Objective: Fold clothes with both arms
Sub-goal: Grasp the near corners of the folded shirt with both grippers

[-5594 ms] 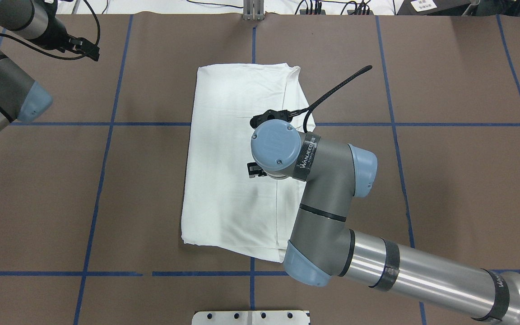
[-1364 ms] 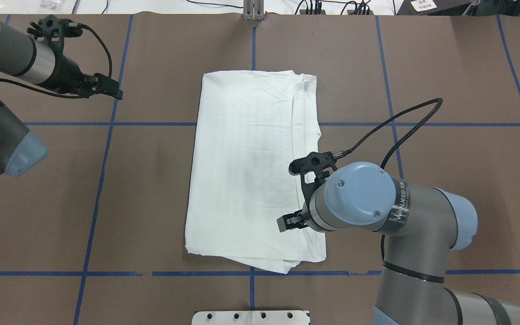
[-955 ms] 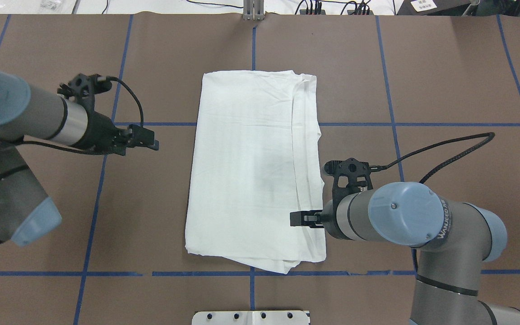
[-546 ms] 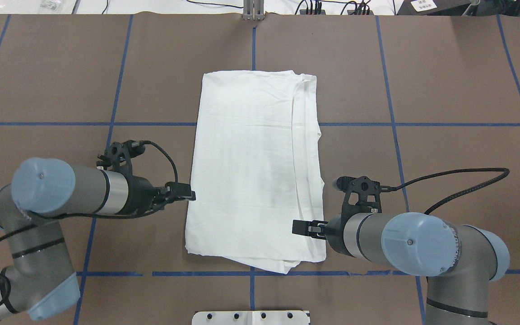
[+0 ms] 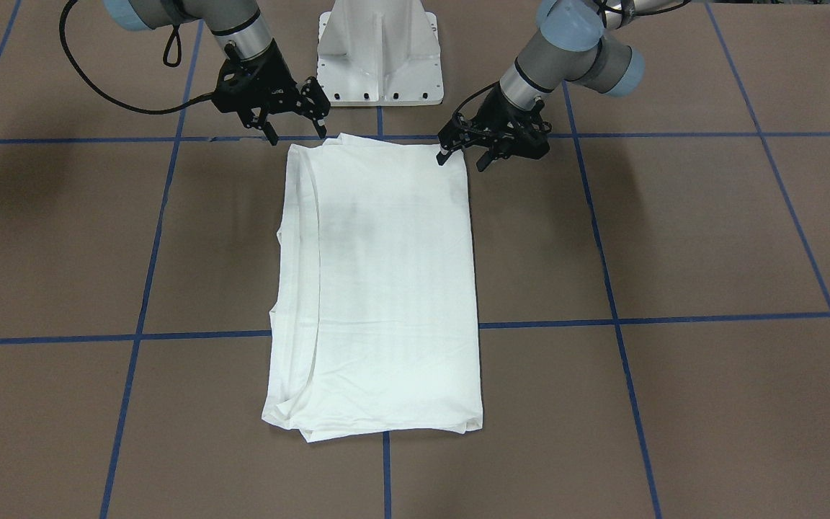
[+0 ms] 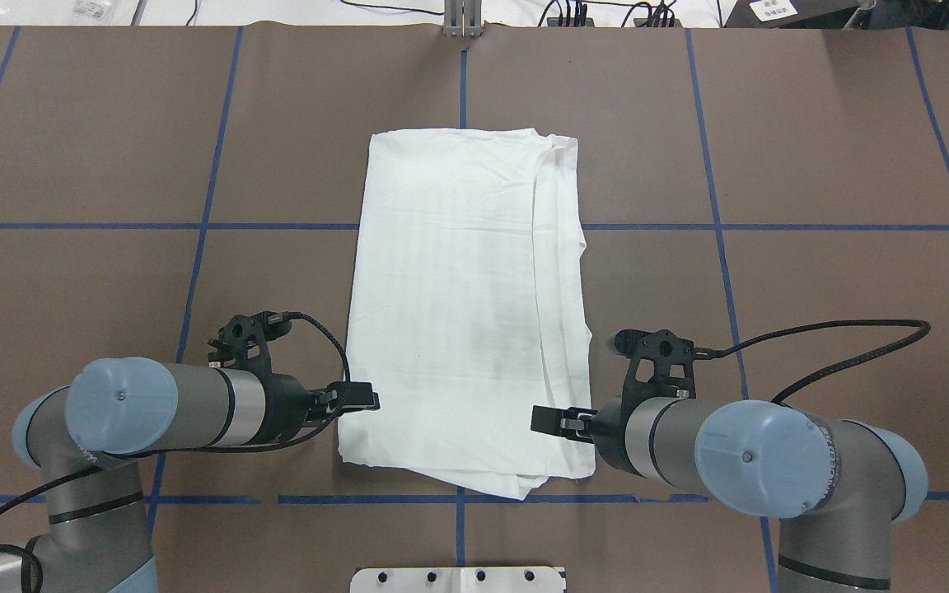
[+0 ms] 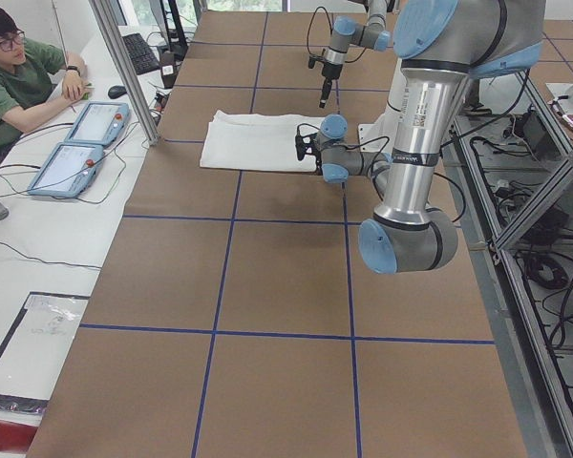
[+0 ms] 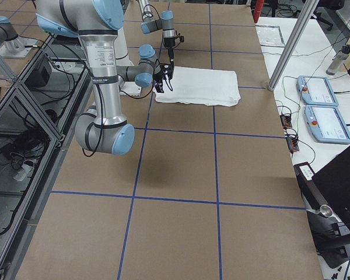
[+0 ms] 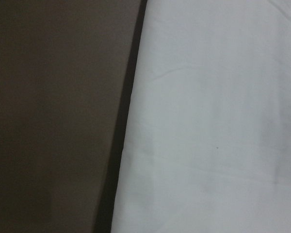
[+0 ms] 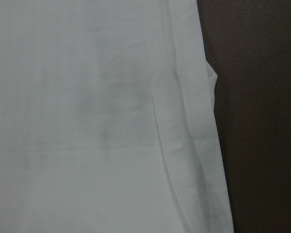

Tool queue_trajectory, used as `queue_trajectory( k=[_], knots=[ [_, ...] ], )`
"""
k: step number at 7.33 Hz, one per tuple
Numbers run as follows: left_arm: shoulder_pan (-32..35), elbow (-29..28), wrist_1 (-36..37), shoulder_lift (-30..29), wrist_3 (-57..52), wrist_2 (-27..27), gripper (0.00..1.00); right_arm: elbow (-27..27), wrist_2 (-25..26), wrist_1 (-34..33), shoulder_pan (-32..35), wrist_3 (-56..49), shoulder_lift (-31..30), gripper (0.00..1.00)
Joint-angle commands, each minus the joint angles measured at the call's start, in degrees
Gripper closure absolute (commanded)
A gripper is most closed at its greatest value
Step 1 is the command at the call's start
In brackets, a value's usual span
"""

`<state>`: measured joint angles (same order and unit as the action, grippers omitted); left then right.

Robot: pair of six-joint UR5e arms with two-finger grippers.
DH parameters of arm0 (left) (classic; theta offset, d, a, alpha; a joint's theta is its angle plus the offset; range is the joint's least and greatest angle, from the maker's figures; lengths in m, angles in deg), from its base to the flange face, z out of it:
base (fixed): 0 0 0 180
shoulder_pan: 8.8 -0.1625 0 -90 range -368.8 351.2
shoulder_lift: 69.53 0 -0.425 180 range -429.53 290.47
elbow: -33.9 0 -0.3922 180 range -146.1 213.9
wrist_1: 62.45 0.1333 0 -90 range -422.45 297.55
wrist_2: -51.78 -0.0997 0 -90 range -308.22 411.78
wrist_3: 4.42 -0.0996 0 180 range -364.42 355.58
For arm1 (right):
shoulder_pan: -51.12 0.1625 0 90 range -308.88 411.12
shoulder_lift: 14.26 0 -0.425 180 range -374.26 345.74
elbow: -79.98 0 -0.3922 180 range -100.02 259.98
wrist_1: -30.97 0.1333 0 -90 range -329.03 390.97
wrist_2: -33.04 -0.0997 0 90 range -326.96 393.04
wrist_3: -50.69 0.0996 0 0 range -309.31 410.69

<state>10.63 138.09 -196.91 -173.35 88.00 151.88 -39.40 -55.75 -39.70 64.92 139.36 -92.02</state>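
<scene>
The silver-grey tubular left arm (image 6: 161, 403) with light-blue joint caps lies low over the brown, paper-covered counter (image 6: 71, 123), which is divided by thin blue tape lines (image 6: 194, 280). Its black two-finger left hand (image 6: 357, 397) is at the left edge of the cloth, close to the corner nearest the robot. In the front-facing view its fingers are spread and nothing is between them.

In the middle of the counter lies the large white cotton T-shirt (image 6: 458, 272), folded into a long rectangle. It is soft, matt and thin, and a faint grey shade shows through it. The left edge is one clean, straight fold. The right edge is several layers stepped one beside the other, with a small notch. The near edge runs slightly oblique.

The black two-finger right hand (image 6: 553, 420) is over this layered strip near the right corner. It also has its fingers apart and holds nothing. The right arm (image 6: 738, 457) is behind it.

I judge that the step is to take both near corners and fold the near half away over the far half. To do it well:
- Both hands should go down flat to the counter.
- The left hand should slide under the fold.
- The right hand must catch all the stepped layers, because thin cloth slips out easily.
- They should close together, lift equally, and keep the edge stretched between them.
</scene>
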Motion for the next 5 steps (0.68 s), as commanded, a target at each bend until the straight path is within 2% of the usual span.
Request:
queue_trajectory(
  k=[1,5],
  knots=[
    [-0.8,-0.2,0.1,-0.1,0.0,-0.1,0.02,-0.1,0.1,0.0,-0.3,0.0,0.1,0.0],
    [-2.3,-1.4,0.2,-0.3,0.0,-0.2,0.07,-0.1,0.2,0.0,-0.5,0.0,0.1,0.0]
  ],
)
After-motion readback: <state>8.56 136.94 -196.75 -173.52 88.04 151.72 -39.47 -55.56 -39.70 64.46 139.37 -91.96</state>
